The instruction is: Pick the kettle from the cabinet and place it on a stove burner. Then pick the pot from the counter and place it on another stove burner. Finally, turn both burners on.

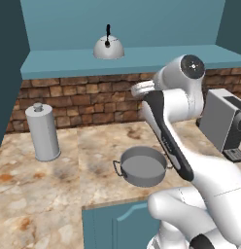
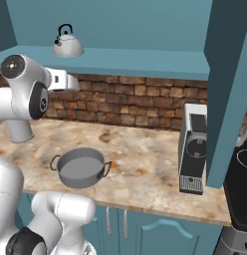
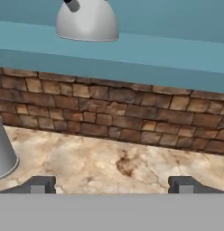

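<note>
Two dark fingertips [image 3: 41, 184] stand wide apart at the bottom of the hand view, with nothing between them, so the gripper [image 3: 111, 185] is spread and empty. It looks down at a slant toward the brick wall [image 3: 114, 113], over the counter [image 3: 109, 162] and in front of the cabinet [image 3: 132, 54] shelf.

The kettle [image 3: 88, 20] sits on that shelf, above and a little left of the gripper's line, apart from it. In the left base view the kettle [image 1: 109, 47] stands upright with its black handle up, higher than the hand.

The arm [image 1: 176, 102] rises from the base, folds sharply at a raised elbow, and reaches its white wrist forward toward the wall, at about shelf height, in front of the shelf edge.

The pot [image 1: 142, 166] rests on the counter near its front edge, below the arm, loop handles to either side. A grey canister [image 1: 42, 131] stands to the left near the wall. A grey machine [image 2: 192, 147] sits at the right. The black cooktop [image 2: 240, 184] lies beyond it, at the right edge of the right base view.
</note>
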